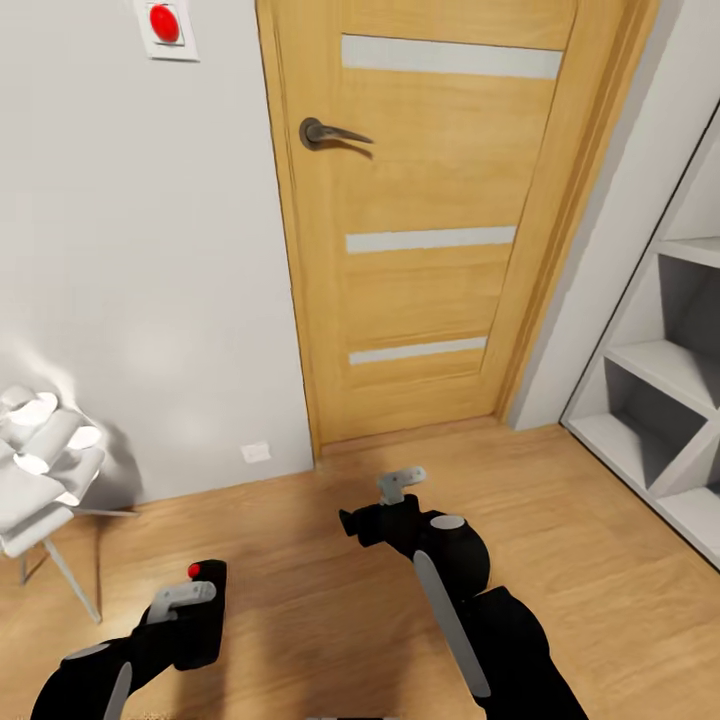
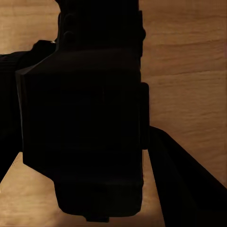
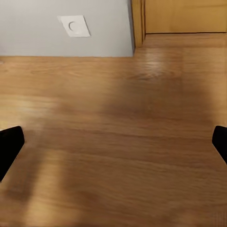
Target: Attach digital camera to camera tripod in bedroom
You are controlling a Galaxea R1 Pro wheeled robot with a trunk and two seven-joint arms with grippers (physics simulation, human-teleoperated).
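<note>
The digital camera (image 1: 205,622), a small black box with a red round button on top, sits in my left gripper (image 1: 192,603) low at the left of the head view. In the left wrist view the camera (image 2: 85,118) is a dark block right in front of the lens, above the wooden floor. My right gripper (image 1: 362,522) hovers over the floor near the door, open and empty. Its two black fingertips (image 3: 9,144) stand far apart at the frame's edges. The camera tripod is out of view.
A shut wooden door (image 1: 430,220) with a dark handle (image 1: 325,132) stands ahead in the white wall. White shelving (image 1: 660,400) lines the right side. A floor lamp with a white petal shade stands at the left. A wall socket (image 3: 73,26) sits low beside the door frame.
</note>
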